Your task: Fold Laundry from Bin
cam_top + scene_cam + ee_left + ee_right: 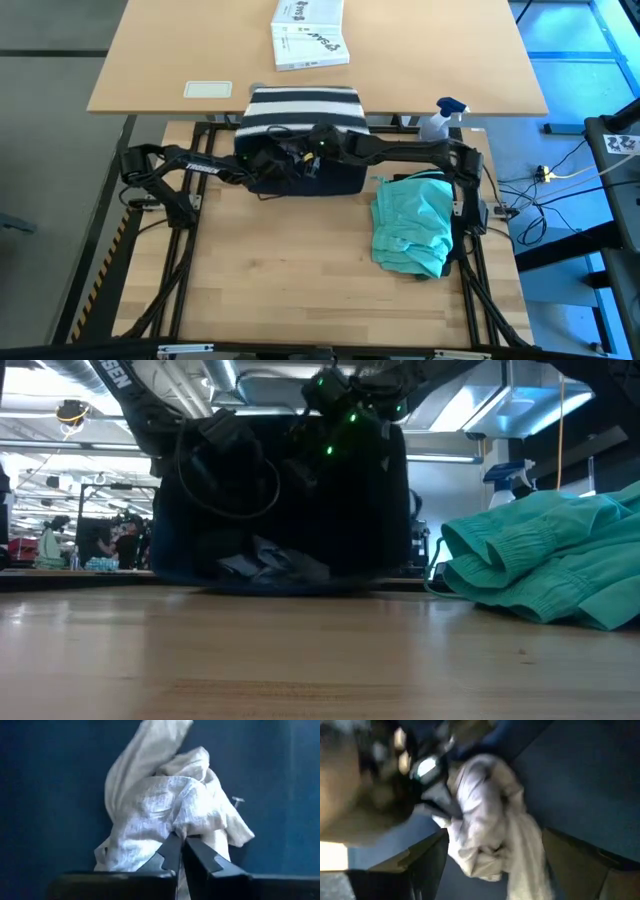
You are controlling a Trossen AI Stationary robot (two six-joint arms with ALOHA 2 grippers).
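Wooden slats made the table (300, 280), and a folded teal cloth piece (412, 225) lay on its right side. At the back stood the navy-blue fabric bin with white stripes (300, 110). Both arms reached into it. The left gripper (181, 851) was pinched shut on a crumpled pale cloth (165, 805) inside. The right gripper (492, 865) hung wide open, just beside it. The cloth looked soft, light and floppy, so a pinch on a fold was probably best.

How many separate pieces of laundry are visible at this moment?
2. A teal garment lies bunched on the table beside the bin; a pale crumpled cloth sits inside the bin, pinched by the left gripper. More may be hidden in the bin.
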